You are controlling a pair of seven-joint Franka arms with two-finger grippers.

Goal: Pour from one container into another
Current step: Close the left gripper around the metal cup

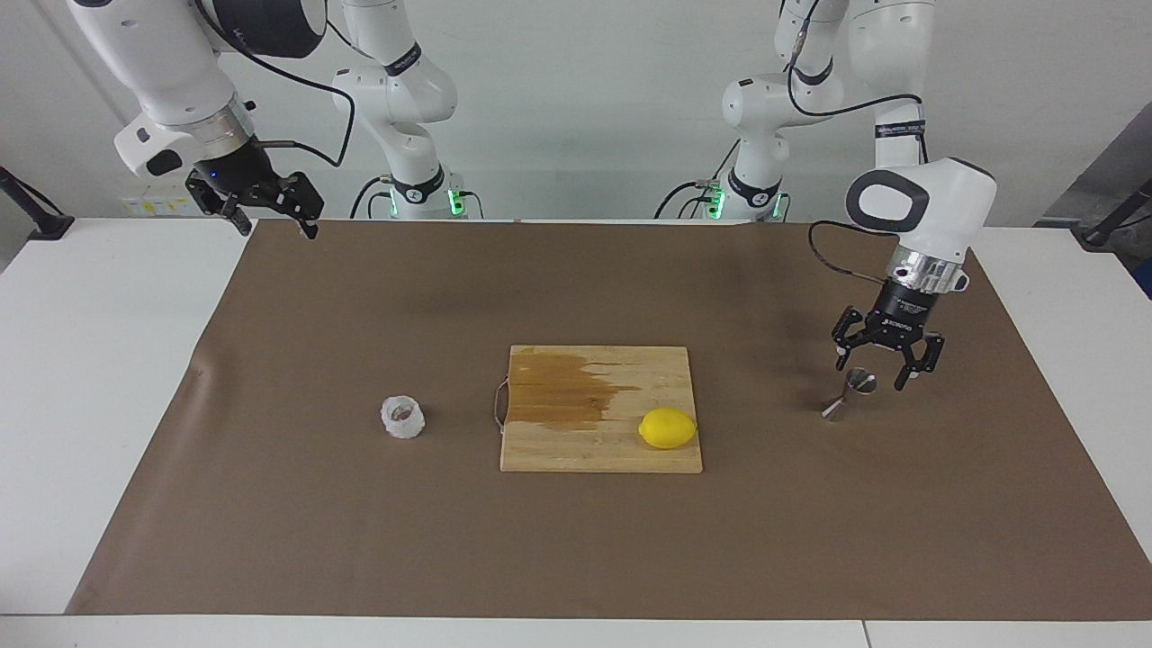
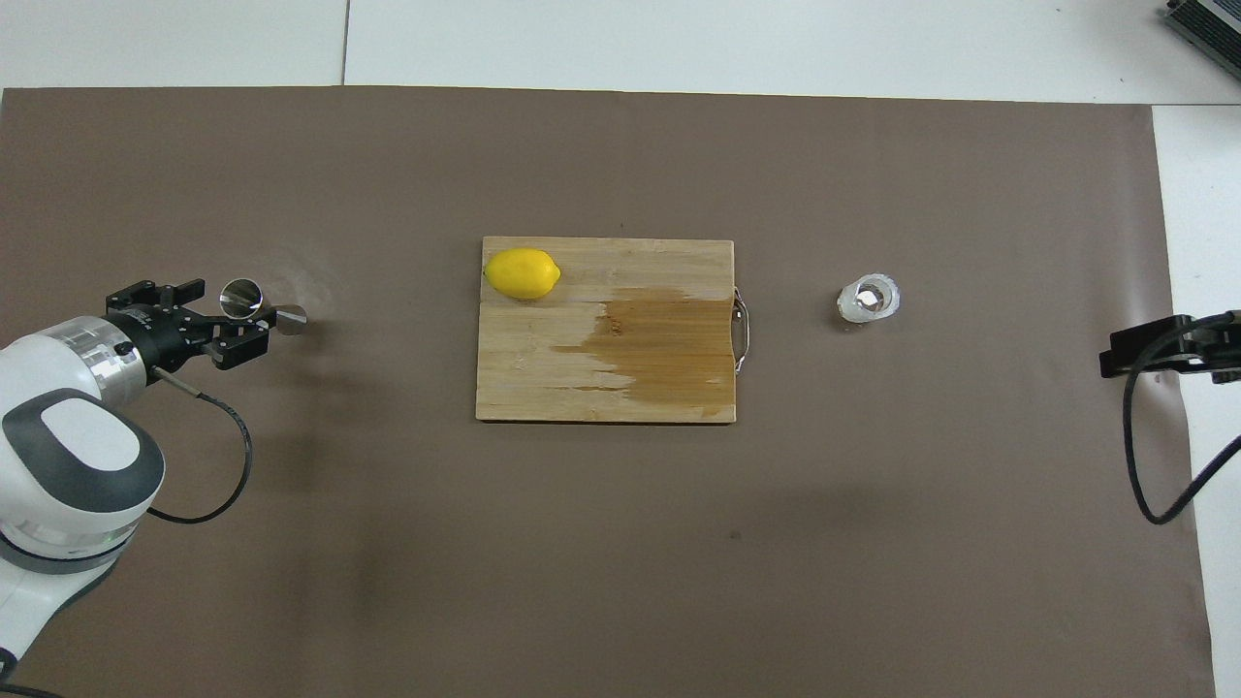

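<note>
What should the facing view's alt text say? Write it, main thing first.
The left gripper, open, hangs just above a steel jigger. At the table's middle a lemon lies on a stained cutting board; a clear textured cup stands beside it. The right gripper waits, open.

Your white desk [image 1: 99, 378] is covered across most of its top by a brown paper sheet [image 1: 360, 540], with bare white strips showing at both ends. On the sheet you have a wooden cutting board [image 1: 601, 450] in the middle, a knobbly clear glass cup [image 1: 402, 418] standing toward the right arm's end, and a steel jigger [image 1: 847, 395] standing toward the left arm's end. The cup and the jigger each sit well apart from the board.
</note>
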